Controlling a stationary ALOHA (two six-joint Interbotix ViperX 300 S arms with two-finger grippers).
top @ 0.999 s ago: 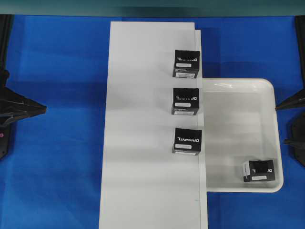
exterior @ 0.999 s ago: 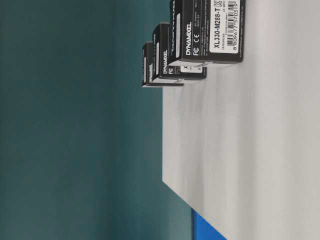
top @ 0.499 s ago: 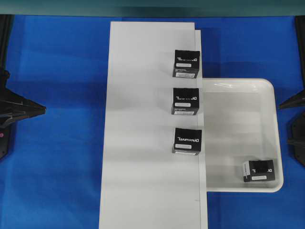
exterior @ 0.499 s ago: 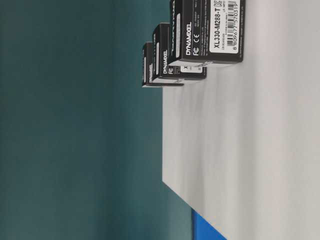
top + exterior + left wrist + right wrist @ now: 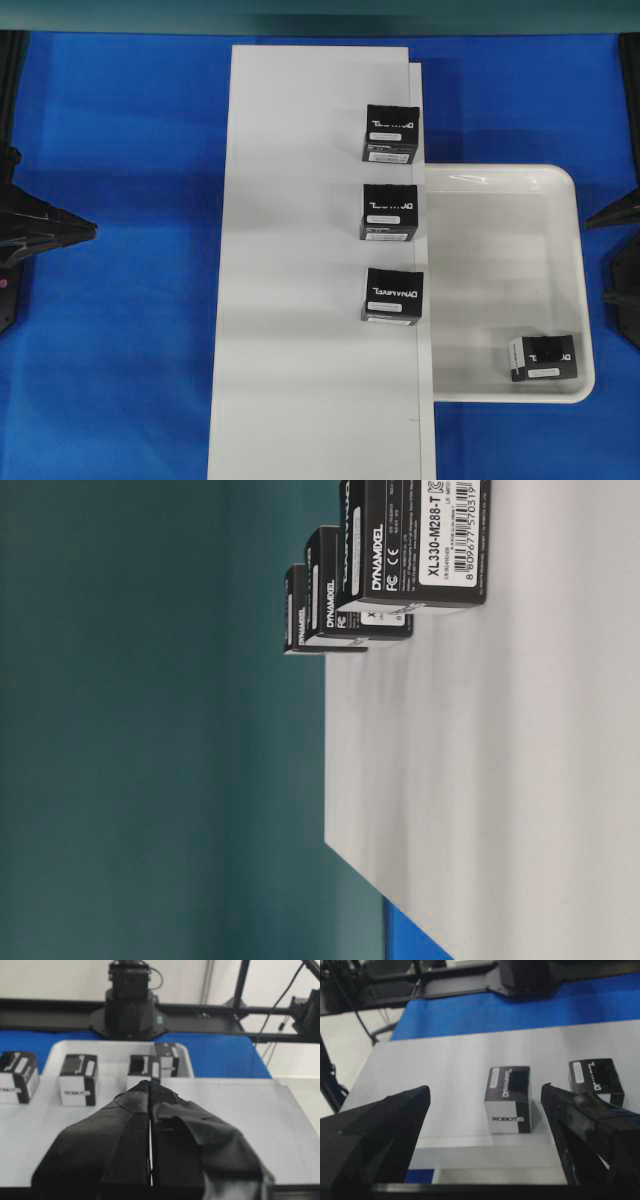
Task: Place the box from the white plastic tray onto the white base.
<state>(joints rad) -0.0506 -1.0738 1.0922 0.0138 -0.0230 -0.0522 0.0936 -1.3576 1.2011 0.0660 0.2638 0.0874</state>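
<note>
The box sits in the near right corner of the white plastic tray; it also shows as the far box in the left wrist view. Three like boxes stand in a row along the right edge of the white base. My left gripper rests at the far left over the blue mat, shut and empty, its tips pressed together. My right gripper waits at the tray's right side, open and empty, its fingers spread wide facing a box on the base.
Blue mat surrounds the base and the tray. The tray's left rim butts against the base's right edge. The table-level view shows the three boxes lined up on the base.
</note>
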